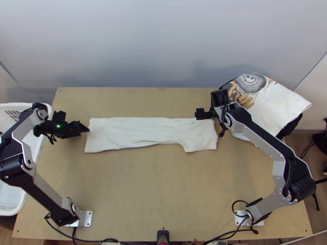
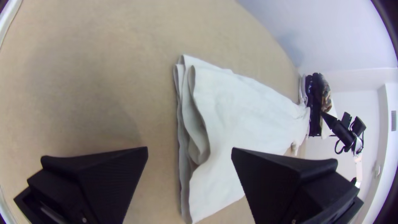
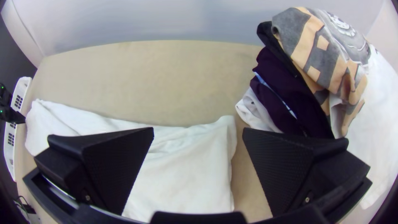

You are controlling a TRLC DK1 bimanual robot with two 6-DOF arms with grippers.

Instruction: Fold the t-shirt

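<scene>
White cloth t-shirt point(image 1: 131, 130): lies folded into long strip across light wooden table point(image 1: 143, 183). Left black gripper point(image 1: 76, 121): hangs released beside left end. Right black gripper point(image 1: 207, 105): also released, by far right corner.

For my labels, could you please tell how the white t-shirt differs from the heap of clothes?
The t-shirt lies as a long narrow strip; the clothes heap is piled up. The t-shirt looks plain white, while the clothes heap mixes white, dark purple and a grey-and-orange print. Both rest on the table.
</scene>
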